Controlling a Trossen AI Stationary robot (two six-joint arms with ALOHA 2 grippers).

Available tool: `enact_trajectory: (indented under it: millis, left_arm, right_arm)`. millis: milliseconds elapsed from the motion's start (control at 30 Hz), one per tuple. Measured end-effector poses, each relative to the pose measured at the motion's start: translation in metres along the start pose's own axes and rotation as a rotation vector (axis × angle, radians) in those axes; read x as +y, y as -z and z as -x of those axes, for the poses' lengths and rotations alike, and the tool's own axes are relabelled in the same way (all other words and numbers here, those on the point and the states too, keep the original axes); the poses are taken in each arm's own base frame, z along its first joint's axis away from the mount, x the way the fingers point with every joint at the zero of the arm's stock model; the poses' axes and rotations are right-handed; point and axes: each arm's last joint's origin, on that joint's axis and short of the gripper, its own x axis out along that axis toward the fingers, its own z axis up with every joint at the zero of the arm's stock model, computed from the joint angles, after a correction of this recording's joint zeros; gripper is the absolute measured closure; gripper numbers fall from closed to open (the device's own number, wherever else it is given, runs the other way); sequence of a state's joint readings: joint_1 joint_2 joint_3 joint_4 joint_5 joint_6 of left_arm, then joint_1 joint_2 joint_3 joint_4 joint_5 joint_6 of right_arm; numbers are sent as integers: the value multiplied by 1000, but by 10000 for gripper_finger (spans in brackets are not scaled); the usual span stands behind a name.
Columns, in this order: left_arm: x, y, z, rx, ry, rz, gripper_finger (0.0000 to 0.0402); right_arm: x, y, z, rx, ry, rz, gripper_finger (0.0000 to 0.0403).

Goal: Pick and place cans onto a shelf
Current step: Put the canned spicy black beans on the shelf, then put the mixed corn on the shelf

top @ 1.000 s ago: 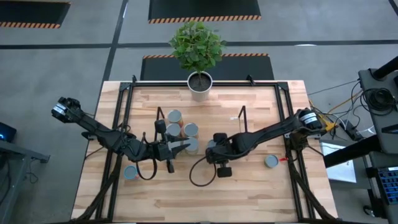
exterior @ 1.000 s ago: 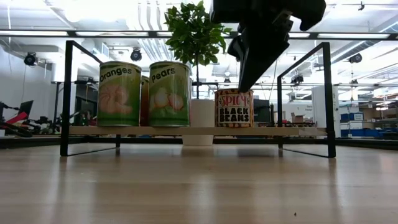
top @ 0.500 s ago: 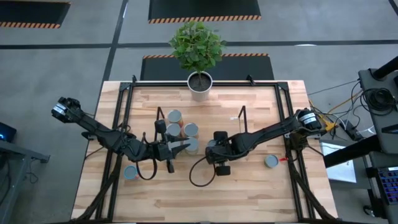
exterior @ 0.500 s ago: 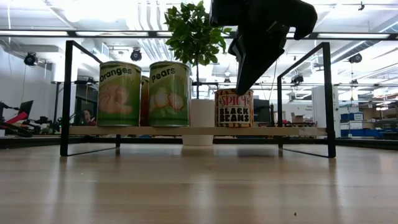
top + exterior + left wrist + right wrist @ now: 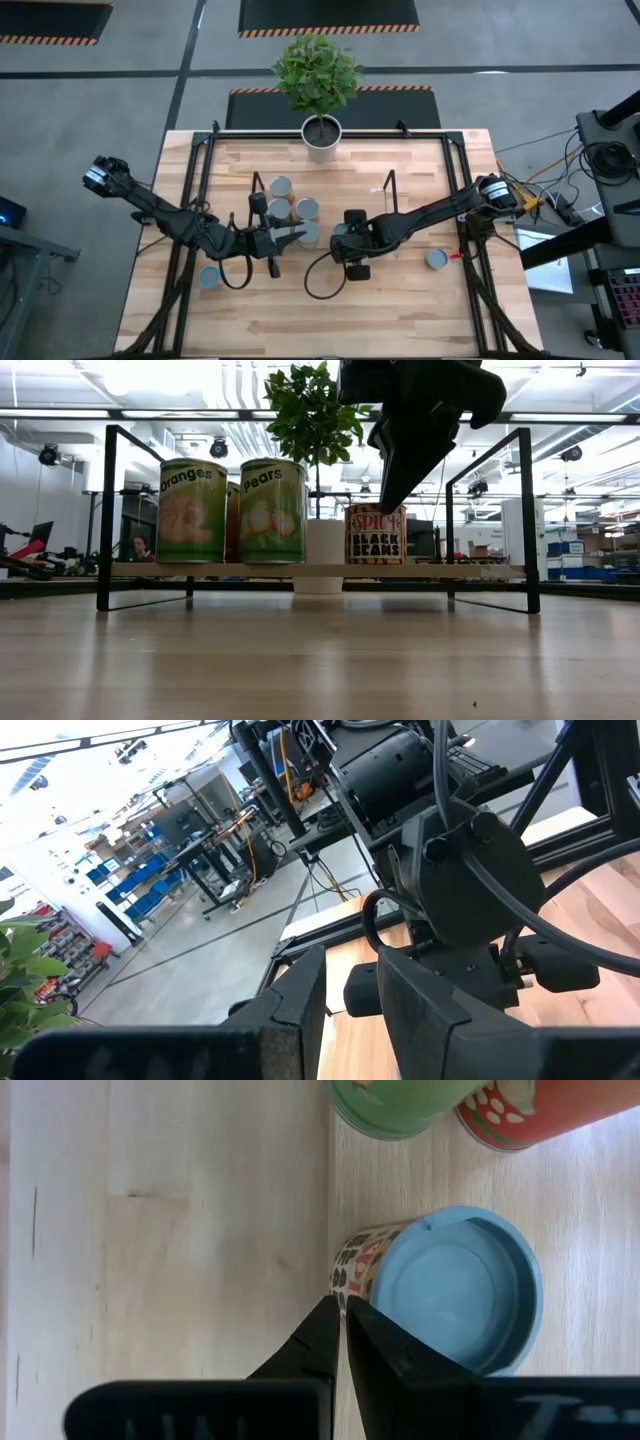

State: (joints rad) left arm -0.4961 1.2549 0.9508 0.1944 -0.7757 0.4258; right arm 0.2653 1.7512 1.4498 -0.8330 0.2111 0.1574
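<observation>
The shelf [image 5: 318, 570] is crowded on its left half: the Oranges can [image 5: 192, 510] and Pears can [image 5: 272, 510] stand side by side, with the beans can [image 5: 376, 533] near the middle. The board's right end, up to the wire frame, lies bare. The right hand [image 5: 338, 243] hangs over the beans can, blocking that spot from above. The desk [image 5: 420, 310] in front of the shelf is open, apart from a loose can [image 5: 436, 260] on the right and another [image 5: 209, 277] on the left.

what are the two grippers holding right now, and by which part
Nothing. The right gripper is shut and empty above the black beans can; the left gripper holds nothing high above the cans on the shelf's left half.
</observation>
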Motion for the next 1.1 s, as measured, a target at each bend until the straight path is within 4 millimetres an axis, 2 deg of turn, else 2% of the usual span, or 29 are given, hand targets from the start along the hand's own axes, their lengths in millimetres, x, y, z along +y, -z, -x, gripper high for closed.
enact_trajectory:
  millis: [900, 1100]
  left_arm:
    - [0, 0, 0, 0, 0, 0, 325]
    - [0, 0, 0, 0, 0, 0, 325]
  right_arm:
    - [-1, 4, 0, 44, 7, 11, 390]
    - [5, 5, 18, -8, -3, 40, 390]
